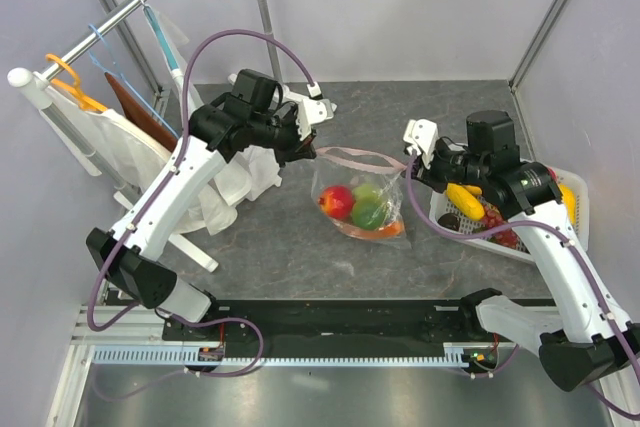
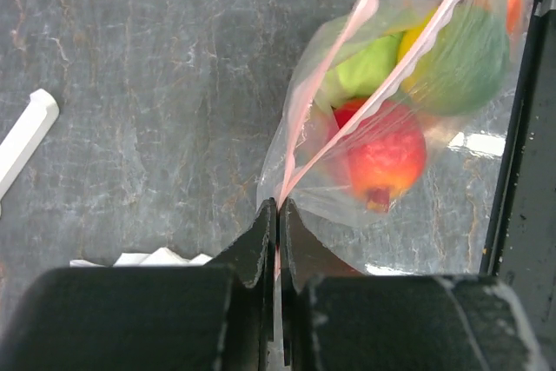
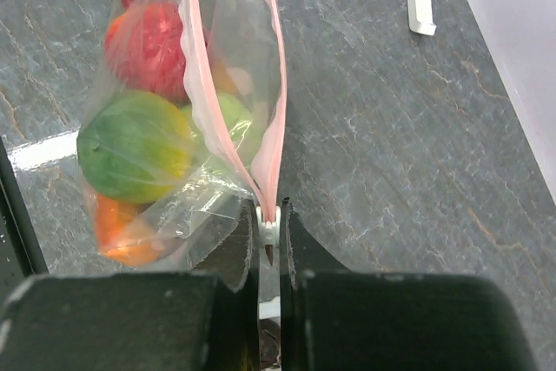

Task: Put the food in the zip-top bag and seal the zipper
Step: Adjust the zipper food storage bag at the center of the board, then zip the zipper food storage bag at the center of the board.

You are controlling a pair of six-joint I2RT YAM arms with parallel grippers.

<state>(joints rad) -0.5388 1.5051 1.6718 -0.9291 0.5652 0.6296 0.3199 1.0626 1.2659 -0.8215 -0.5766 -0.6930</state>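
- Left gripper: clamped on the zipper end.
- Right gripper: clamped on the white slider tab.
- The zip-top bag, mouth open, holds food above the table between them.

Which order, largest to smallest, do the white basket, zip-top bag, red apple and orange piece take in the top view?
1. white basket, partly hidden by the right arm
2. zip-top bag
3. red apple
4. orange piece, partly hidden, so unsure

No readable text, labels, numbers (any view).
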